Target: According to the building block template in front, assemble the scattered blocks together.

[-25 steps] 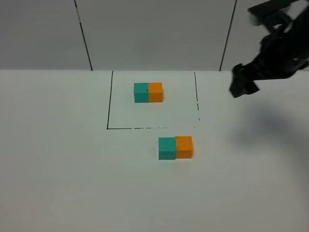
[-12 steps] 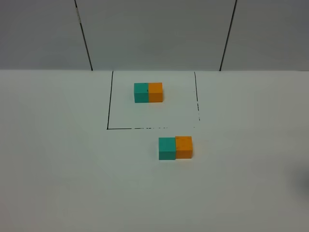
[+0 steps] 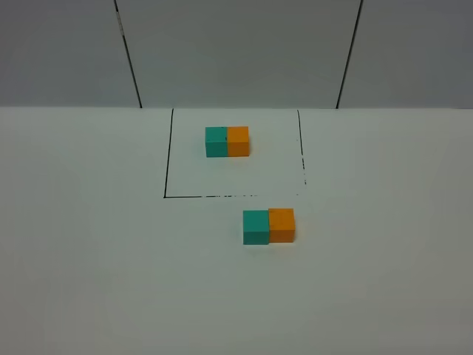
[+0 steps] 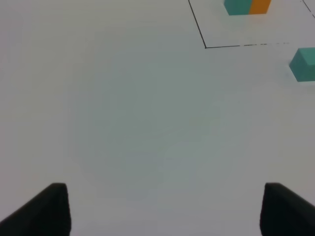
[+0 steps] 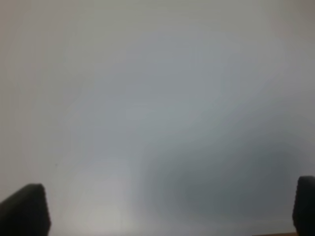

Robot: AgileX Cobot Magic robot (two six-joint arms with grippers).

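Note:
The template (image 3: pixel 227 141), a teal and orange bar, lies inside the black-lined square (image 3: pixel 165 170) at the back; it also shows in the left wrist view (image 4: pixel 247 6). The loose teal cube (image 3: pixel 256 226) and the loose orange cube (image 3: pixel 281 225) sit side by side, touching, just in front of the square; the teal cube also shows in the left wrist view (image 4: pixel 304 64). Neither arm shows in the high view. My left gripper (image 4: pixel 165 209) is open over bare table, far from the cubes. My right gripper (image 5: pixel 167 209) is open over bare table, with no cube in its view.
The white table (image 3: pixel 111 281) spreads to all sides. A grey panelled wall (image 3: pixel 236 52) stands behind the table's far edge.
The right arm, seen at the upper right of the high view one second ago, has left that view. The cubes have not moved.

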